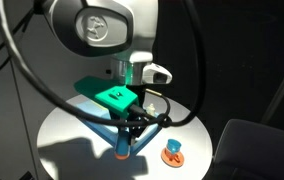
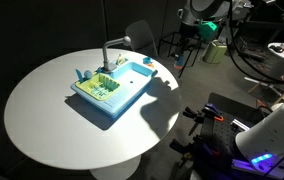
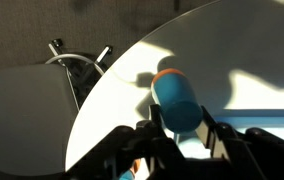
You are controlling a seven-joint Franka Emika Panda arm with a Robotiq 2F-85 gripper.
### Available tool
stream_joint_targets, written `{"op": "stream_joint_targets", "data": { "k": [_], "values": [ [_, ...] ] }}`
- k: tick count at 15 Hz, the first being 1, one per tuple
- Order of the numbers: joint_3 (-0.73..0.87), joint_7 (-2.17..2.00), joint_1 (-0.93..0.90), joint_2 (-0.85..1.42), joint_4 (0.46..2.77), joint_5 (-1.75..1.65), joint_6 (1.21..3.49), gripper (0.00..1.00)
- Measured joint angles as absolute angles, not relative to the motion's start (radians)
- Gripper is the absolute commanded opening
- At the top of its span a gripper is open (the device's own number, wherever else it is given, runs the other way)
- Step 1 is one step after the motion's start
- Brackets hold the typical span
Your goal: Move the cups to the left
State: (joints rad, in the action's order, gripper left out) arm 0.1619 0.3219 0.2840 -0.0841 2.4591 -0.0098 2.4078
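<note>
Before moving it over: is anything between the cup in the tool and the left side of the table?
Nothing visible. The tool is shut on the cup. In an exterior view the table on the cup's left in that picture looks bare, and the toy sink sits farther back.

Bare tabletop all round the sink
You have open white table on every side of the toy sink; its upright faucet blocks a low pass over the middle. By the gripper and its held cup, a second cup on an orange saucer stands near, apart.
</note>
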Motion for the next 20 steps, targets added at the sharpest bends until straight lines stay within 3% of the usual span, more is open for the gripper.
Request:
{"op": "stream_joint_targets", "data": {
  "k": [10,20],
  "values": [
    [0.165,0.249,0.239,-0.361,2.410,-0.066,2.178,0.14],
    [0.086,0.220,0.125,-0.419,2.438,-0.092,2.109,0.14]
  ]
}}
